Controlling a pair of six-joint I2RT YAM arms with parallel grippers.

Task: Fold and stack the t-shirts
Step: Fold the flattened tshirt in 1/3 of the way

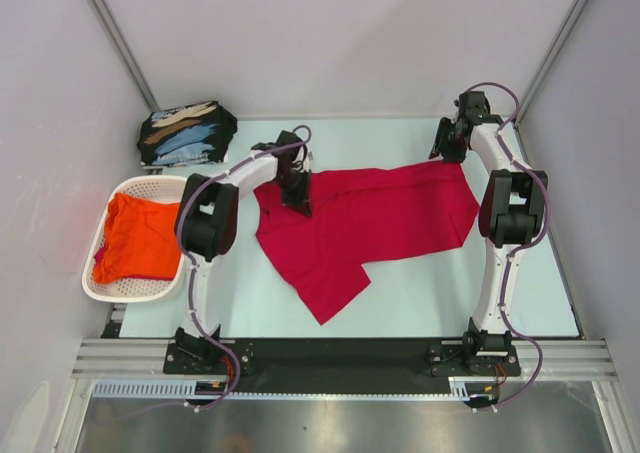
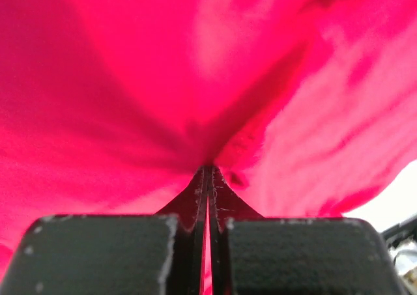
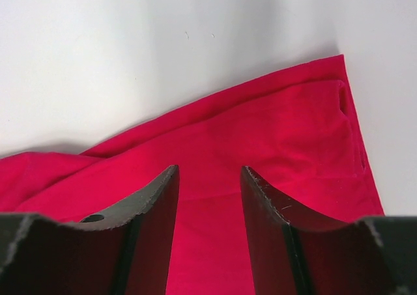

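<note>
Left gripper (image 2: 208, 170) — tight on red t-shirt (image 1: 380, 218)

Crimson red t-shirt (image 1: 370, 223), orange t-shirt (image 1: 135, 238) in white basket (image 1: 100, 285), black t-shirts (image 1: 185, 133) with light-blue and tan prints

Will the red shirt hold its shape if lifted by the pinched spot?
Probably not: the red t-shirt gathers into folds at the left gripper, so it should sag. Likely light, the cloth looking thin. Its free end may drag on the table.
</note>
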